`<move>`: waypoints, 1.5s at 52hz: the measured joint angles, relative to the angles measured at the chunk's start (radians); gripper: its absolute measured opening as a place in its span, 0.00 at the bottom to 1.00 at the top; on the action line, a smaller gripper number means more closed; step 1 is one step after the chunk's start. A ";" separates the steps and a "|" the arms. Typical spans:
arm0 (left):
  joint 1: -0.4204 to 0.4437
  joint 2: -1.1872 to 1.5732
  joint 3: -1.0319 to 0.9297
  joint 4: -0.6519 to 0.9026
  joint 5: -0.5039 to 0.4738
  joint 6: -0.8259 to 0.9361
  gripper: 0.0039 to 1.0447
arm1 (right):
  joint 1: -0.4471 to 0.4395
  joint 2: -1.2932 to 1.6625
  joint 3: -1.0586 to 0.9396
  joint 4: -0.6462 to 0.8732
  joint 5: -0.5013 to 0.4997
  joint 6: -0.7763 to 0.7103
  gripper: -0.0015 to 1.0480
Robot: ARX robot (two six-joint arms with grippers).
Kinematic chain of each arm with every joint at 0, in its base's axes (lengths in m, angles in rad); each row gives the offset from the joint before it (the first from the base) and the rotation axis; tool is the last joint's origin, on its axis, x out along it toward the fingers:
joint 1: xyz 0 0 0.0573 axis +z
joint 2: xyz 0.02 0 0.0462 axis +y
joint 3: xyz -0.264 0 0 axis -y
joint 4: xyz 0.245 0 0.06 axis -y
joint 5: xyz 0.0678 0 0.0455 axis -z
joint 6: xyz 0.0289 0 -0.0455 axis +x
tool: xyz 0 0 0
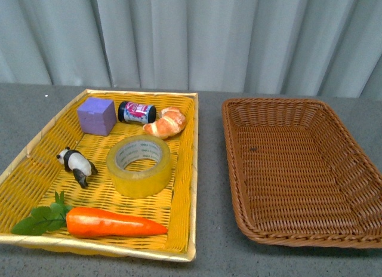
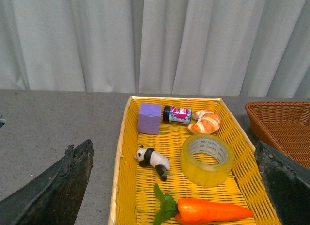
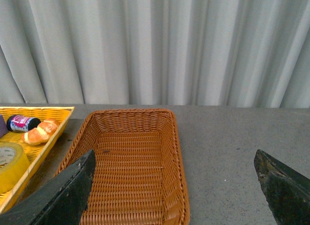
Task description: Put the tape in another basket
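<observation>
Since the tape (image 1: pixel 138 165) lies flat with its hole facing up, at about 3 o'clock from the middle of the yellow tray (image 1: pixel 192 169), we judge that its wall suits a pinch from above, one finger inside the core and one outside. It touches none of its neighbours: the panda (image 1: pixel 76 163) sits at its 9 o'clock, the carrot (image 1: pixel 113 223) at its 7 o'clock and the croissant (image 1: pixel 165 123) at its 1 o'clock. The basket (image 1: pixel 298 169) stands at the tray's 3 o'clock, apart from it, its floor bare but for a dark speck, so we see room to set the roll down. Our left gripper (image 2: pixel 170 147) is held level short of the tray, on its near side, fingers spread wide, holding and touching nothing. Our right gripper (image 3: pixel 174 156) is spread just as wide, held level short of the basket on its near side, and grips nothing either.
</observation>
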 joint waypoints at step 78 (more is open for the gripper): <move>0.000 0.000 0.000 0.000 0.000 0.000 0.94 | 0.000 0.000 0.000 0.000 0.000 0.000 0.91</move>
